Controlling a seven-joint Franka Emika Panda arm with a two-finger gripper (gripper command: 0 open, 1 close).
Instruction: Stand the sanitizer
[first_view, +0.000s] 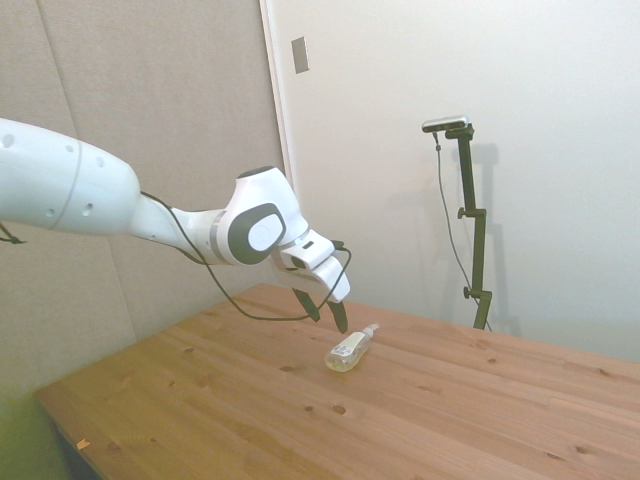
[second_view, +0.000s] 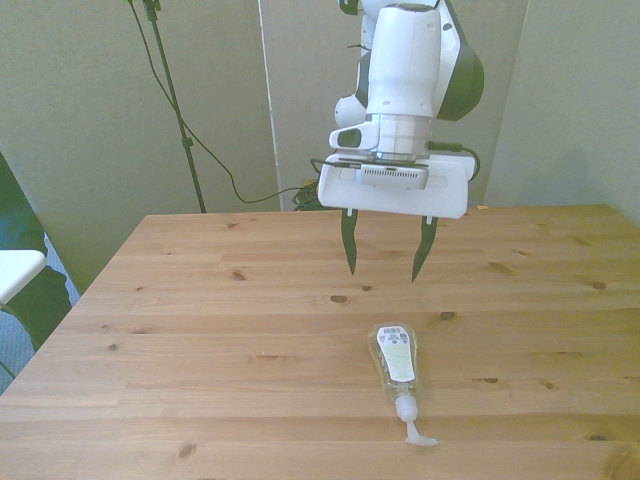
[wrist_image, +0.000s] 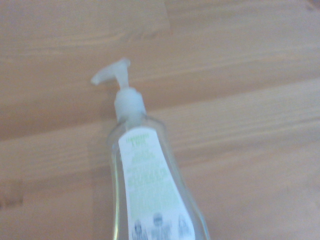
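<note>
The sanitizer bottle (second_view: 394, 359) lies flat on its side on the wooden counter (second_view: 200, 300), with its paper label facing up. Its white pump top (second_view: 410, 418) points toward the counter's near edge in the front view, and its fat bottom end points back toward the robot. In the wrist view the bottle (wrist_image: 150, 200) fills much of the picture, so the camera is looking right down at it. The robot's hand (second_view: 385, 258) hangs in the air just behind the bottle's bottom end and does not touch it. Its two dark fingers point down and are spread wide apart, with nothing between them. So the job has hardly begun: the bottle is not standing yet and has not been picked up. The hand probably needs to come down around the bottle, close on it, tip it up onto its bottom, and let go.
</note>
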